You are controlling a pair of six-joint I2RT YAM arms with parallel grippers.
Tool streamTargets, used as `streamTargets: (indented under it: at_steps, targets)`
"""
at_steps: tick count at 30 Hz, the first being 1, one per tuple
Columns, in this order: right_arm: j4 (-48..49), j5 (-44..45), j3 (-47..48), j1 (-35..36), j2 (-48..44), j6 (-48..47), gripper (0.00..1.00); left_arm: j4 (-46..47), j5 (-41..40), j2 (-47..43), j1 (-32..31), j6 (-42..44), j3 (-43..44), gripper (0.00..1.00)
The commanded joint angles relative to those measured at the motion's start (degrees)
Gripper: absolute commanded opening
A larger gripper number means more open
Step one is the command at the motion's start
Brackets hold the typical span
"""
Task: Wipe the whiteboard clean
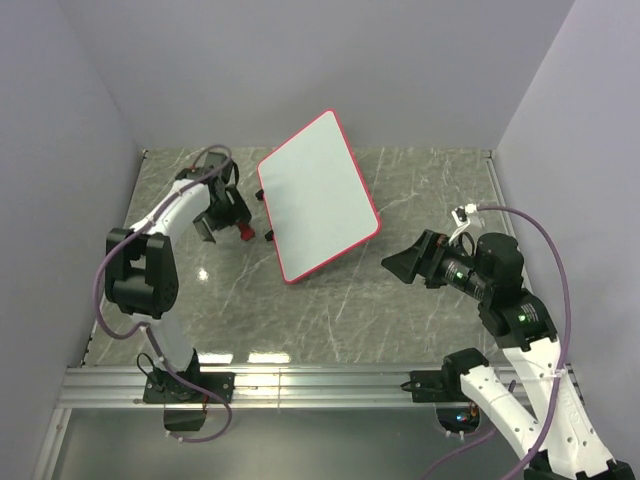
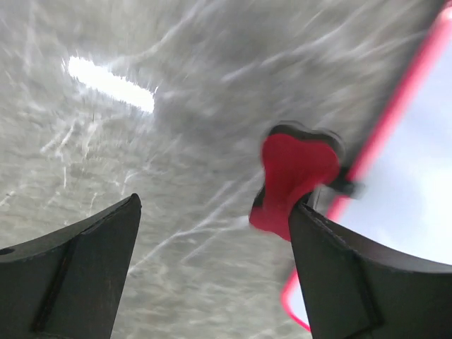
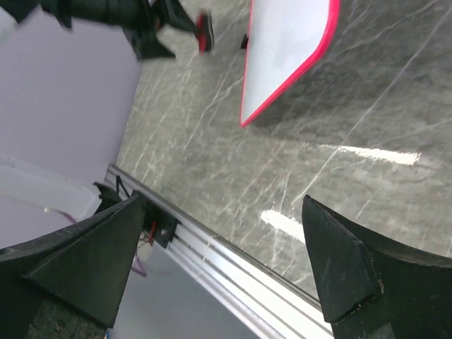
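Note:
The whiteboard (image 1: 318, 195) lies askew at the middle of the marble table, its red rim (image 2: 395, 113) bright and its white face bare of marks. Just left of it sits a small red-and-black eraser (image 1: 244, 232). My left gripper (image 1: 222, 218) hovers by the eraser, open. In the left wrist view the eraser (image 2: 293, 176) is just beyond the right fingertip, and part of it shows between the fingers (image 2: 215, 205). My right gripper (image 1: 395, 265) hangs open right of the board, holding nothing. The right wrist view (image 3: 224, 201) shows the whiteboard (image 3: 282, 49) far off.
An aluminium rail (image 1: 300, 385) runs along the table's near edge, with both arm bases bolted to it. Grey walls close in the left, back and right sides. A purple cable (image 1: 545, 250) loops over the right arm.

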Motion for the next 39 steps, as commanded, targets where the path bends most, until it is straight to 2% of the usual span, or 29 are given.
streamTargets:
  at_steps: [1, 4, 5, 6, 7, 8, 9, 10, 11, 13, 14, 15, 16, 17, 18, 19, 20, 22, 25, 26, 29, 31, 32, 33, 34, 35, 36, 38, 39]
  targets:
    - [-2.34, -0.20, 2.75, 1.54, -0.96, -0.88, 0.99, -6.25, -0.79, 0.66, 0.51, -1.30, 10.49, 0.89]
    - [-3.31, 1.20, 3.46, 2.34, -1.49, -2.20, 0.99, -2.67, -2.62, -2.41, -2.30, 0.45, 7.92, 0.89]
    - [-3.57, 1.73, 3.98, 2.95, -1.23, -2.64, 0.99, -7.46, -1.50, -1.28, -1.18, -1.55, 9.30, 0.86]
    - [-3.84, 2.26, 4.33, 3.21, -1.05, -3.17, 0.99, -7.07, 3.04, 0.38, 0.05, -1.13, 9.66, 0.84]
    - [-4.10, 2.70, 4.60, 3.57, -0.88, -3.69, 0.99, -5.41, 2.56, 0.84, -0.28, 0.26, 7.14, 0.67]
    - [-4.02, 3.31, 4.95, 3.92, -0.44, -4.05, 0.99, -7.92, -2.14, 2.49, -1.07, 0.97, 9.55, 0.62]
    - [-4.02, 3.58, 5.21, 4.27, -0.17, -4.31, 0.99, -18.73, -12.72, 7.03, -3.86, -1.11, 14.10, 0.54]
    - [-3.93, 3.93, 5.39, 4.71, 0.09, -4.66, 1.00, -18.23, -12.48, 7.25, -4.76, -0.26, 15.97, 0.39]
    - [-3.67, 4.11, 5.48, 4.80, 0.35, -4.84, 1.00, -14.49, -8.91, 5.86, -4.25, 2.62, 12.42, 0.35]
    - [-3.05, 4.11, 5.48, 5.41, 1.23, -5.19, 1.00, -13.04, -3.55, 3.04, 2.59, 0.03, 6.61, 0.16]
    - [-3.14, 4.29, 5.65, 5.33, 1.76, -5.19, 1.00, -8.00, 2.75, 0.86, 4.09, 2.36, 3.37, 0.20]
    - [-3.31, 4.29, 5.65, 5.33, 1.76, -5.37, 1.00, 2.76, 9.87, -6.03, 4.89, 3.43, -3.80, 0.28]
    - [-3.40, 4.29, 5.57, 5.41, 1.59, -5.28, 1.00, 1.91, 3.85, -8.28, 4.38, 2.14, -4.05, 0.60]
    - [-3.49, 4.37, 5.39, 5.41, 1.33, -5.37, 1.00, -2.19, -3.61, -8.56, 3.16, 0.03, -1.70, 0.70]
    - [-3.58, 4.81, 5.30, 5.41, 1.32, -5.45, 1.00, -5.97, -3.60, -5.00, 1.66, 1.14, 3.81, 0.76]
    - [-3.92, 4.99, 5.13, 5.41, 1.24, -5.54, 1.00, -5.49, 0.40, -3.92, 1.82, 3.16, 3.34, 0.89]
    - [-3.75, 4.99, 5.04, 5.33, 1.41, -5.54, 1.00, -4.79, 7.49, -3.56, 2.43, 3.79, 1.68, 0.92]
    - [-3.31, 4.55, 5.21, 5.33, 1.85, -5.46, 1.00, -8.97, -0.30, -2.15, 2.62, 2.04, 0.43, 0.99]
    - [-4.01, 5.08, 6.97, 5.41, 2.73, -6.07, 1.00, -4.01, 1.84, -7.84, 1.22, 1.68, -4.73, 0.99]
    - [-4.28, 5.51, 7.67, 5.41, 2.82, -6.42, 1.00, -0.16, -1.11, -10.38, 0.08, 2.64, -6.40, 0.99]
    - [-5.07, 5.87, 7.76, 5.33, 3.17, -7.04, 1.00, -3.90, -2.71, -8.31, 0.86, 4.04, -1.95, 0.99]
    - [-4.72, 5.52, 6.98, 5.41, 2.82, -6.51, 1.00, -4.60, -10.24, -8.39, -2.74, 4.50, -0.63, 0.99]
    - [-4.63, 5.43, 6.89, 5.41, 2.82, -6.34, 1.00, -4.08, -8.89, -8.04, -1.61, 3.89, -0.36, 1.00]
    - [-4.37, 5.26, 6.71, 5.41, 2.82, -6.07, 1.00, -0.77, 0.70, -8.38, -1.08, 5.45, -2.71, 0.99]
    - [-4.28, 5.08, 6.36, 5.41, 2.99, -6.07, 1.00, -0.39, -2.68, -8.13, -4.12, 8.25, -2.56, 0.99]
    - [-4.28, 5.08, 6.36, 5.24, 3.34, -6.07, 1.00, -5.43, -12.99, -5.43, -7.89, 4.18, -0.12, 0.99]
    - [-4.45, 5.34, 6.44, 5.33, 3.43, -6.33, 1.00, -9.31, -19.09, -5.49, -8.19, 1.27, 1.39, 0.99]
    - [-4.46, 5.34, 6.53, 5.33, 3.78, -6.25, 1.00, 1.93, 2.08, -13.86, -0.85, 2.03, -5.76, 0.97]
    - [-4.02, 5.17, 6.45, 5.33, 3.78, -5.90, 1.00, 9.82, 8.21, -16.10, 2.06, 1.08, -12.59, 0.95]
